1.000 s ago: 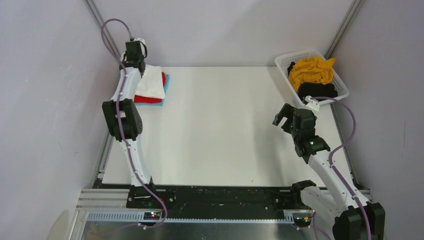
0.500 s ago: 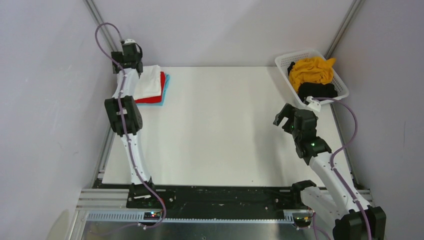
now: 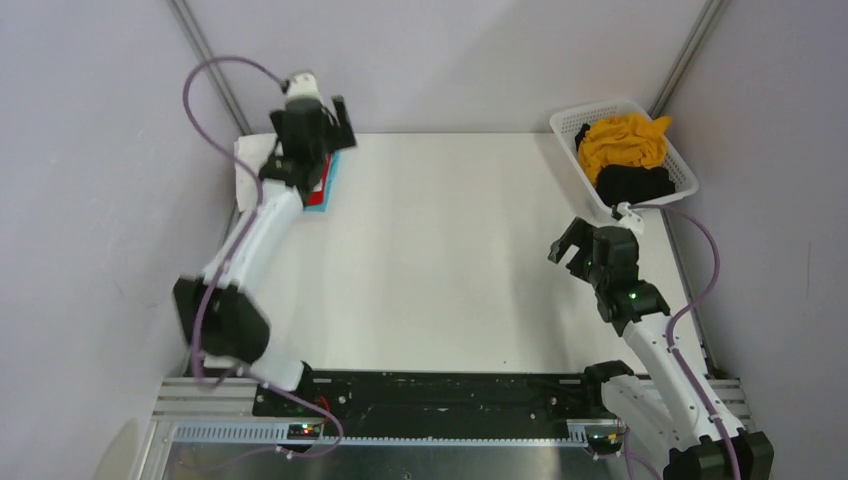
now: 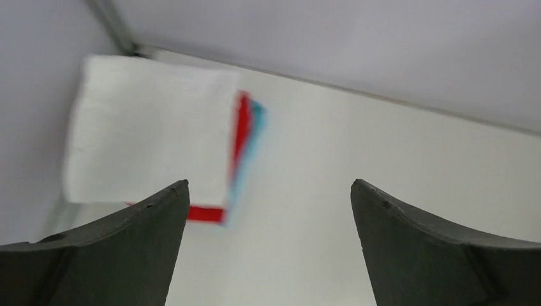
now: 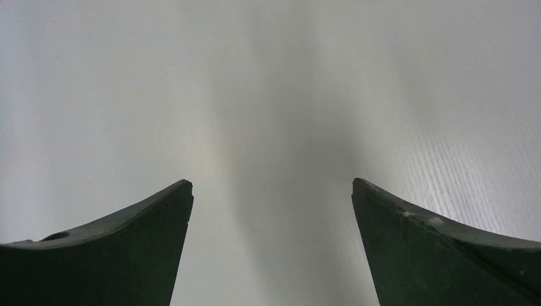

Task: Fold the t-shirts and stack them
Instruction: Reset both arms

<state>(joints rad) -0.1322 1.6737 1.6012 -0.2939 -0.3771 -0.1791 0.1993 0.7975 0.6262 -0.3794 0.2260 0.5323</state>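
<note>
A folded white t-shirt point(image 4: 147, 127) tops a stack over a red one point(image 4: 241, 124) and a light blue one point(image 4: 256, 121) in the table's far left corner. In the top view my left arm covers most of that stack; a white edge point(image 3: 244, 166) and a light blue sliver point(image 3: 326, 196) show. My left gripper point(image 3: 338, 128) point(image 4: 270, 185) hovers open above the stack's right edge, holding nothing. A mustard yellow t-shirt point(image 3: 622, 140) and a black one point(image 3: 635, 184) lie crumpled in the basket. My right gripper point(image 3: 566, 248) point(image 5: 271, 183) is open and empty over bare table.
The white slotted basket point(image 3: 572, 122) sits at the far right corner, just beyond my right arm. Grey walls and metal posts close in the table's back and sides. A black rail runs along the near edge by the arm bases.
My left gripper opened, leaving the white t-shirt on the stack. It rose and swung right, and the arm's elbow dropped toward the near left. My right arm barely shifted.
</note>
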